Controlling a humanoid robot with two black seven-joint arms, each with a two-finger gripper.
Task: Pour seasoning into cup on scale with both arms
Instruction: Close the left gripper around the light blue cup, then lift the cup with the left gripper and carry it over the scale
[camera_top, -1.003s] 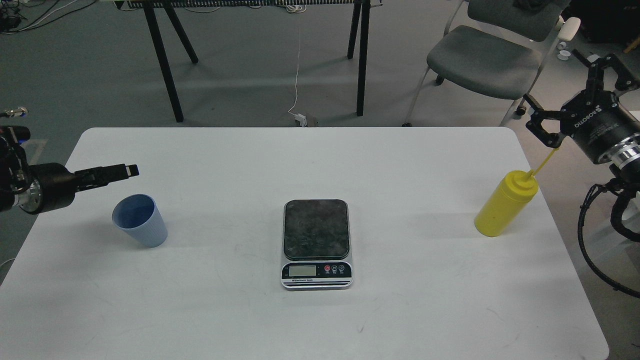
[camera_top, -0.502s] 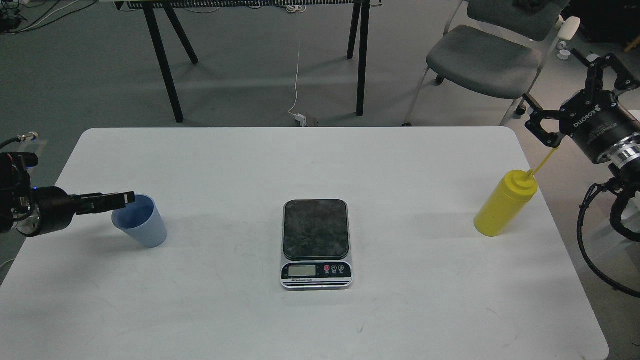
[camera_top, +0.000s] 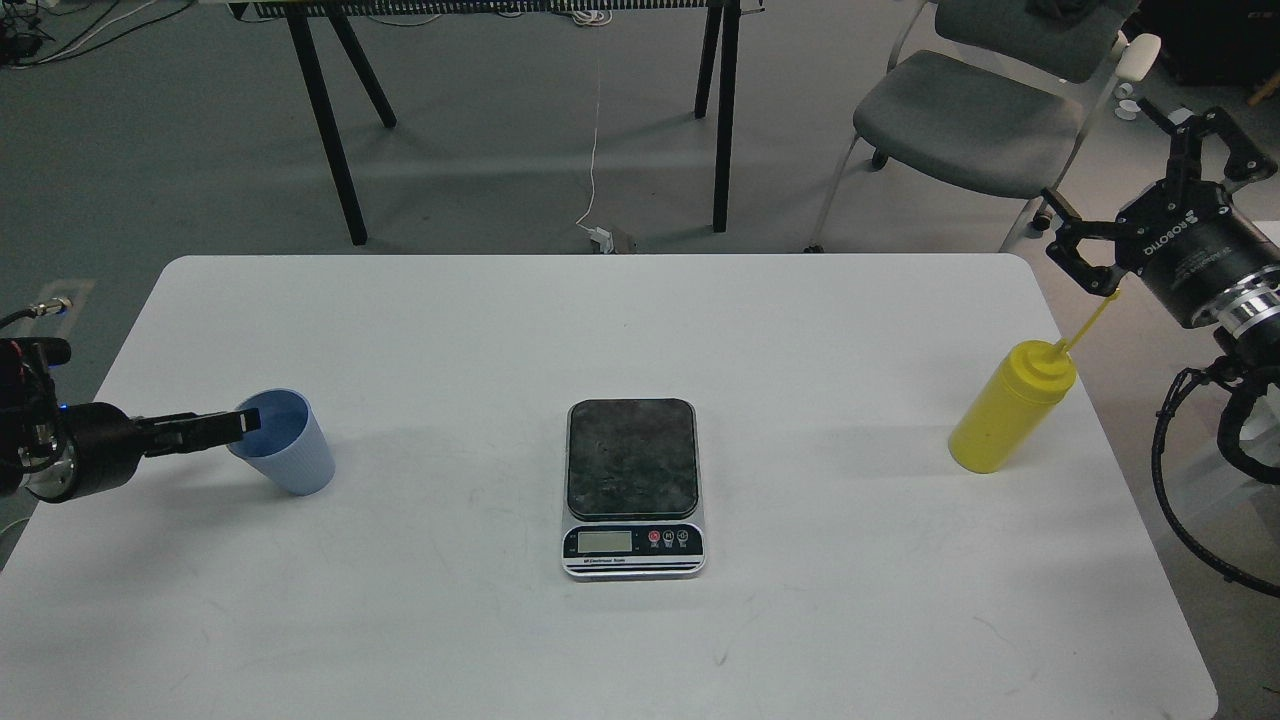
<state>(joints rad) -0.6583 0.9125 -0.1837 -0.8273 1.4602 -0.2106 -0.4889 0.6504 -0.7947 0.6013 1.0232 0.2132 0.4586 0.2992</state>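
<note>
The light blue ribbed cup (camera_top: 285, 445) stands on the white table (camera_top: 640, 320) at the left. My left gripper (camera_top: 243, 423) comes in low from the left, and its tip is at the cup's left rim. It is seen edge-on, so its fingers cannot be told apart. The scale (camera_top: 632, 485) sits mid-table with nothing on its dark platform. The yellow seasoning bottle (camera_top: 1008, 410) stands at the right edge of the table, its thin nozzle pointing up and to the right. My right gripper (camera_top: 1105, 160) is open and empty, up and to the right of the bottle, with the nozzle tip next to its lower finger.
A grey chair (camera_top: 975, 110) stands behind the table's far right corner. Black table legs (camera_top: 330, 130) and a white cable (camera_top: 595, 150) are on the floor beyond the far edge.
My left gripper has dropped from above and behind the cup to the cup's left rim. The right gripper has barely moved. Cup, scale and bottle have stayed in place.
</note>
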